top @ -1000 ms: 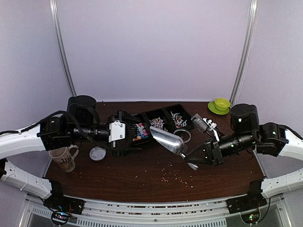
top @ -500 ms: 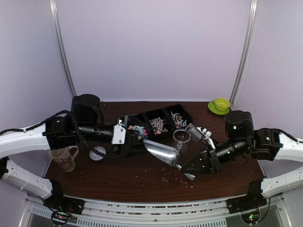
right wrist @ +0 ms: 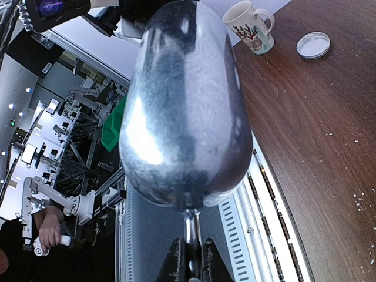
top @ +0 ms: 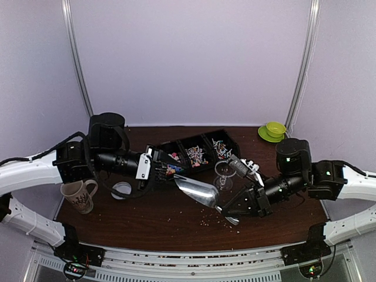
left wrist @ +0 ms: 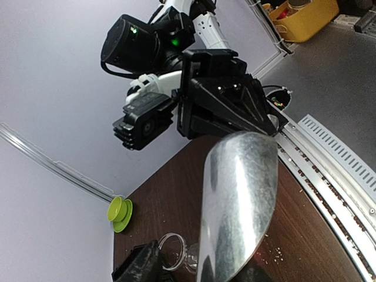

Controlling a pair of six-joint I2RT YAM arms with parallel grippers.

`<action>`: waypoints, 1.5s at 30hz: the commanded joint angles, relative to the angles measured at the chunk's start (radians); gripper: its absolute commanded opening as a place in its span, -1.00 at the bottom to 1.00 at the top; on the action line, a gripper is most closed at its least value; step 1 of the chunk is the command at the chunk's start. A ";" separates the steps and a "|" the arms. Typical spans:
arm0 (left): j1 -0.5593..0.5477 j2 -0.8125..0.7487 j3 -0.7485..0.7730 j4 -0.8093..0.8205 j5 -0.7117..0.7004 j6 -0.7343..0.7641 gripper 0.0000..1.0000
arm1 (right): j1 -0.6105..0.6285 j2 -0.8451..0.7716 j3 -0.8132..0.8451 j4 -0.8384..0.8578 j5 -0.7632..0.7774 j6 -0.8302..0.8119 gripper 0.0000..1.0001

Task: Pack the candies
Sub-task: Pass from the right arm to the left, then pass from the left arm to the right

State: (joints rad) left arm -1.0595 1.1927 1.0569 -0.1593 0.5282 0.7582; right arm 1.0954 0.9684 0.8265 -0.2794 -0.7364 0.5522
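Jaws, right: clamped shut on thin handle of scoop (right wrist: 185,106), bowl pointing out toward tray (top: 194,138). Grip far forward on handle, close to bowl, likely to keep bowl steady. Jaws, left: high above tray's near-left end, closing; not gripping rim. Candies (top: 197,154) lie in tray compartments. Jar (top: 223,171) just beside scoop. Right arm (top: 294,179) and left arm (top: 111,161) held high over bench (top: 176,223), angled inward.

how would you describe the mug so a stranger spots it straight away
On the dark brown table, look along the left edge toward the near corner. The mug stands there upright beside a round lid; it alone is cream with a dark pattern and a side handle.
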 commanded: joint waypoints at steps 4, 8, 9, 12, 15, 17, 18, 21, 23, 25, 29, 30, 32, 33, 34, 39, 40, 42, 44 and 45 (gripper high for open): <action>0.003 0.015 0.019 0.018 0.051 -0.015 -0.48 | 0.014 0.015 -0.015 0.061 -0.023 0.008 -0.97; 0.003 0.016 0.022 0.002 0.069 -0.013 -0.86 | 0.014 0.030 -0.013 0.065 -0.025 0.009 -0.97; 0.003 0.014 0.022 -0.004 0.074 -0.013 -0.89 | 0.015 0.032 -0.012 0.067 -0.026 0.008 -0.97; 0.002 0.012 0.021 -0.021 0.089 -0.016 -1.00 | 0.014 0.033 -0.009 0.075 -0.027 0.009 -0.96; 0.002 0.006 0.017 -0.034 0.080 -0.046 -1.00 | 0.014 0.031 0.002 0.058 -0.018 -0.003 -0.78; 0.002 0.000 0.010 -0.035 0.052 -0.088 -1.00 | 0.012 0.024 0.025 0.007 0.011 -0.043 -0.56; 0.003 -0.003 0.005 -0.037 0.039 -0.114 -1.00 | 0.012 0.018 0.042 -0.032 0.036 -0.073 -0.42; 0.003 -0.004 0.000 -0.047 -0.004 -0.216 -1.00 | 0.011 -0.006 0.093 -0.155 0.160 -0.170 -0.03; 0.003 -0.008 0.001 -0.060 -0.039 -0.284 -1.00 | 0.012 -0.021 0.129 -0.224 0.253 -0.226 0.16; 0.006 -0.014 -0.006 -0.051 -0.097 -0.370 -1.00 | 0.011 -0.031 0.144 -0.265 0.345 -0.265 0.30; 0.017 -0.028 -0.031 -0.021 -0.251 -0.572 -1.00 | 0.011 -0.051 0.162 -0.295 0.511 -0.335 0.52; 0.023 -0.027 -0.028 -0.031 -0.265 -0.603 -1.00 | 0.011 -0.056 0.162 -0.295 0.537 -0.353 0.54; 0.036 -0.015 -0.007 -0.067 -0.313 -0.686 -1.00 | 0.013 -0.071 0.154 -0.283 0.582 -0.397 0.60; 0.046 -0.001 0.012 -0.098 -0.342 -0.734 -1.00 | 0.015 -0.079 0.143 -0.270 0.602 -0.417 0.62; 0.060 0.018 0.033 -0.136 -0.341 -0.768 -1.00 | 0.016 -0.089 0.130 -0.254 0.624 -0.439 0.65; 0.144 0.132 0.123 -0.268 -0.228 -0.928 -1.00 | 0.030 -0.143 0.047 -0.155 0.715 -0.576 0.64; 0.159 0.152 0.128 -0.268 -0.174 -0.949 -1.00 | 0.036 -0.156 0.022 -0.119 0.730 -0.611 0.63; 0.185 0.194 0.123 -0.242 -0.058 -0.995 -1.00 | 0.046 -0.187 -0.034 -0.046 0.741 -0.678 0.61; 0.198 0.222 0.107 -0.193 0.024 -1.033 -1.00 | 0.057 -0.206 -0.099 0.051 0.745 -0.741 0.56; 0.200 0.234 0.102 -0.172 0.059 -1.041 -1.00 | 0.066 -0.211 -0.115 0.079 0.743 -0.772 0.55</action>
State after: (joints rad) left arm -0.8757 1.3888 1.1576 -0.3897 0.3847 -0.1593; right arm 1.1362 0.7860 0.7883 -0.3786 -0.0528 -0.0525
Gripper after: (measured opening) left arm 0.025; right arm 0.786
